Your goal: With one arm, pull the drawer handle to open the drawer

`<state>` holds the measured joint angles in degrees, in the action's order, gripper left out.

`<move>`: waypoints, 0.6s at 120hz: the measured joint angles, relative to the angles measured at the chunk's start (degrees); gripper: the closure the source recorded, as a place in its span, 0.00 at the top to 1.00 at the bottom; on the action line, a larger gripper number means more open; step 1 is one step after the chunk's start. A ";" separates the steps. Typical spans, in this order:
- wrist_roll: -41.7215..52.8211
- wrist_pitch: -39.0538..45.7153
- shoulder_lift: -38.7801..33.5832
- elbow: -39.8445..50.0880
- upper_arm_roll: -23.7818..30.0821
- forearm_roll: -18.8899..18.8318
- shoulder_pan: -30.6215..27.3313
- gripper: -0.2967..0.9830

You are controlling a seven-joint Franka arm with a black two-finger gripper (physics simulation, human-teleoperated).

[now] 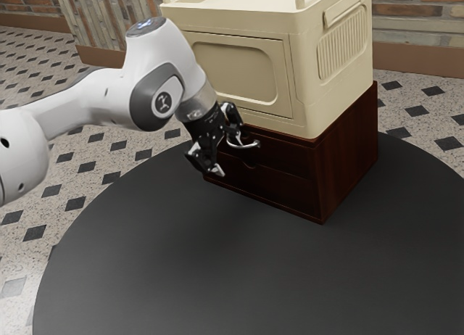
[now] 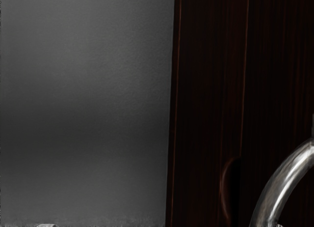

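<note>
A single robot arm (image 1: 159,81) reaches for the curved metal drawer handle (image 2: 289,173) on the front of a dark wood cabinet (image 1: 348,154), which stands on a round black desk (image 1: 239,277) beneath a cream storage box (image 1: 341,96). The black jaws (image 1: 228,154) stand spread at the cabinet's front, one finger above the other, with nothing pinched between them. The handle juts from the upper drawer (image 1: 279,155), its long axis apparently level along the cabinet's face, so the spread of the jaws runs across it. The alignment looks uneven: the handle lies up beside the upper finger rather than midway in the gap, while the lower finger hangs well below it, out in front of the cabinet. The coming move appears to call for a small lift along the cabinet's front, enough to set one finger over the bar and one under, before closing and drawing straight out from the cabinet. Closing from here risks shoving the bar aside or missing it. The upper drawer looks flush with the cabinet, its opening yet to come.
</note>
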<state>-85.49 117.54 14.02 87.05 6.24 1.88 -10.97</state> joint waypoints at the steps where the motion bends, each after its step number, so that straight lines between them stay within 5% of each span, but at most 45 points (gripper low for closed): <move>1: -0.01 0.00 -0.01 0.04 0.00 0.01 -0.01 0.56; 27: -0.14 0.01 -1.48 1.66 -0.11 0.15 -0.09 0.44; 72: -0.25 0.03 -4.54 5.47 -0.21 -0.08 -0.21 0.38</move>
<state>-85.74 117.57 9.48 92.53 6.03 1.80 -11.18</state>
